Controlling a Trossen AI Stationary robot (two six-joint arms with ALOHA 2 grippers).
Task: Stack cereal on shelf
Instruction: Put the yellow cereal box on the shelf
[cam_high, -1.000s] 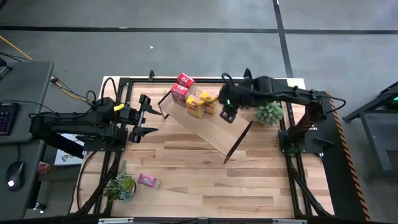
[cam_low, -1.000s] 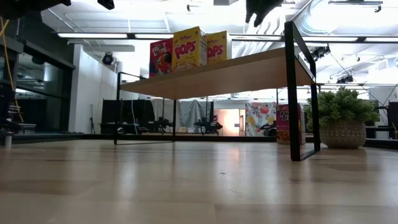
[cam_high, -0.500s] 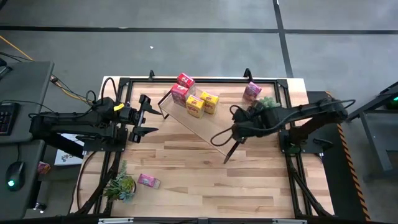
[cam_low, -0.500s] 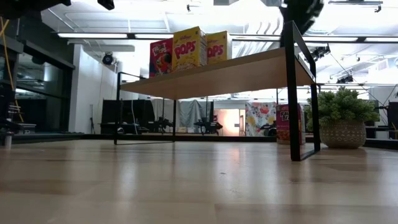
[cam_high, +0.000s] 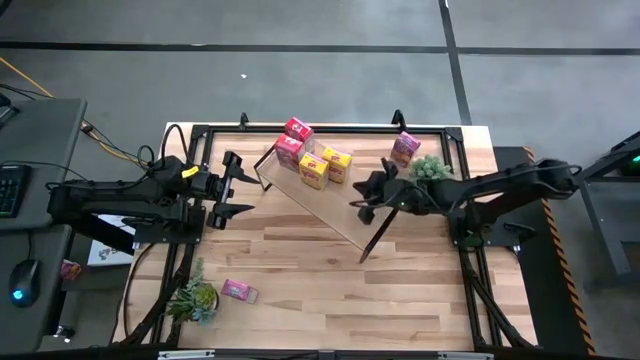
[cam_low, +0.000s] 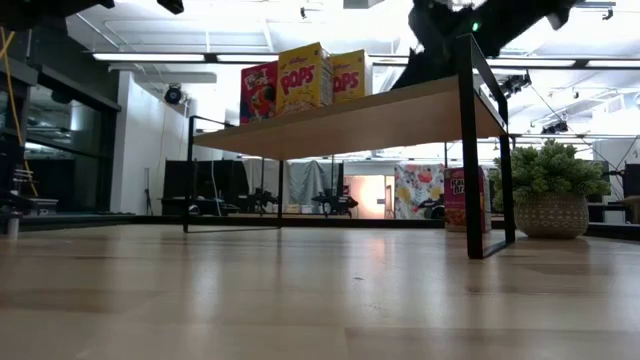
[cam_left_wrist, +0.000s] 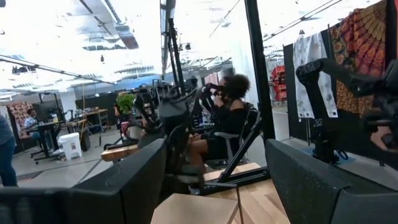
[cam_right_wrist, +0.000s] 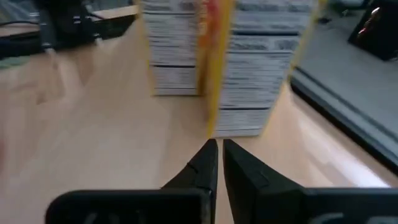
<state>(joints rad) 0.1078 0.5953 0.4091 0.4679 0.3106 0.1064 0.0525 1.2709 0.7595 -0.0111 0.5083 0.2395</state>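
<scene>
1. High view: the shelf (cam_high: 335, 205) lies slantwise across the far middle of the worktop (cam_high: 330, 290). Four cereal boxes stand at the shelf's far-left end: a red box (cam_high: 297, 128) at the very end, a second red box (cam_high: 288, 151) just beside it, then two yellow boxes (cam_high: 313, 171) (cam_high: 337, 164) side by side. The right gripper (cam_high: 366, 195) is over the board near its right end, fingers clenched together on nothing, apart from the yellow boxes. A pink box (cam_high: 404, 148) stands on the worktop by the far-right corner, just beside a potted plant (cam_high: 431, 170). Another pink box (cam_high: 238, 291) lies near the near-left corner beside a second plant (cam_high: 193, 298). The left gripper (cam_high: 232, 188) waits at the left edge, fingers spread wide and empty.

2. Low view: a red box (cam_low: 258, 92) and two yellow boxes (cam_low: 304, 77) (cam_low: 349, 74) stand upright on the shelf board (cam_low: 380, 115). The right arm (cam_low: 480, 25) hangs dark above the board's right end. Beyond the shelf, a pink box (cam_low: 458, 198) stands beside the plant in its basket pot (cam_low: 552, 195).

3. Left wrist view: the left gripper's fingers (cam_left_wrist: 143, 180) stand far apart with nothing between them; a seated person (cam_left_wrist: 227, 118) shows in the room beyond.

4. Right wrist view: the right gripper (cam_right_wrist: 217, 155) is pinched shut, its tips pointing at the bottom edge of two boxes (cam_right_wrist: 217, 62) close ahead on the light board (cam_right_wrist: 93, 124), not touching them.
</scene>
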